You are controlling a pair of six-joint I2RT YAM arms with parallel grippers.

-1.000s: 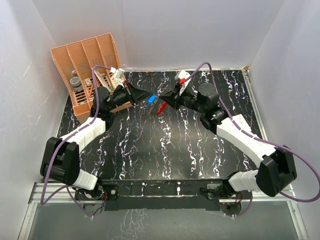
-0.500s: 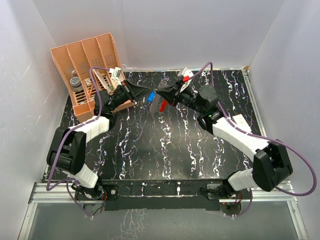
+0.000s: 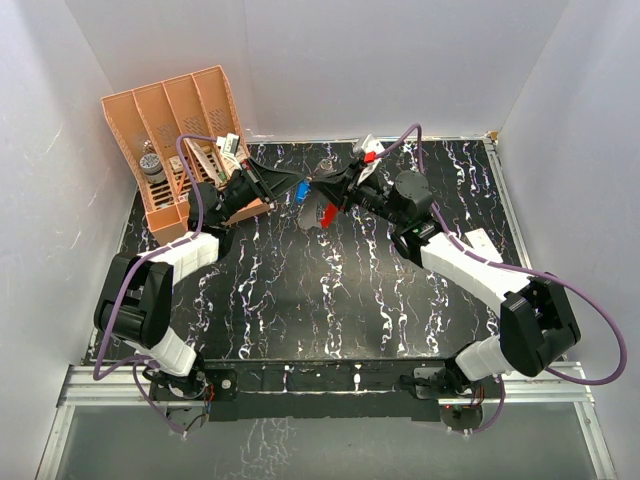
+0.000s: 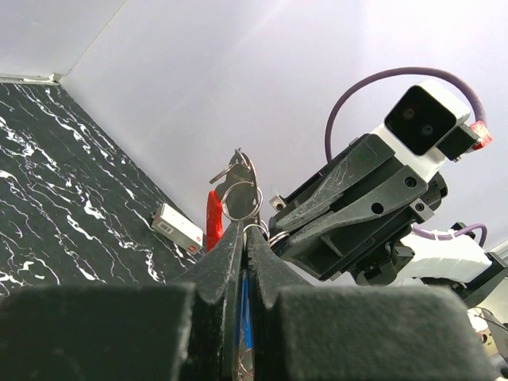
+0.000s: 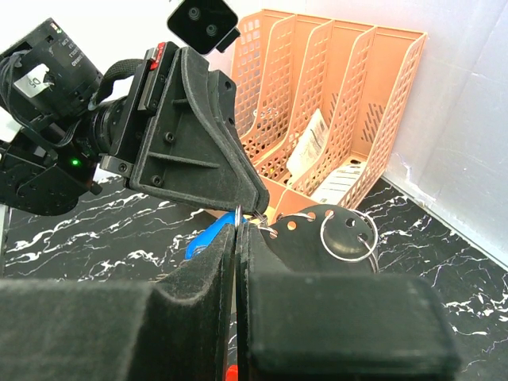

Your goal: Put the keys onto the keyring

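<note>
My left gripper (image 3: 290,186) (image 4: 244,226) is shut on the blue key (image 3: 300,190); its blue head (image 4: 246,294) shows between the jaws. Tip to tip against it, my right gripper (image 3: 320,188) (image 5: 238,224) is shut too, pinching a thin silver ring. The red keyring (image 3: 327,213) (image 4: 213,218) hangs below the right fingertips, and its whitish tag (image 4: 176,228) shows beside it. Small silver rings (image 4: 240,198) cluster where the tips meet. A black perforated disc (image 5: 317,230) with a silver ring juts out beside the right fingers. I cannot pick out a red-headed key.
An orange file rack (image 3: 175,140) (image 5: 333,103) with papers and small items stands at the back left, close behind the left gripper. White walls close in the black marbled table (image 3: 300,290) on three sides. Both grippers are raised above the table's back middle.
Both grippers have barely moved, their tips still close together, the blue key and red keyring staying about where they were. Both arms have folded in closer.
</note>
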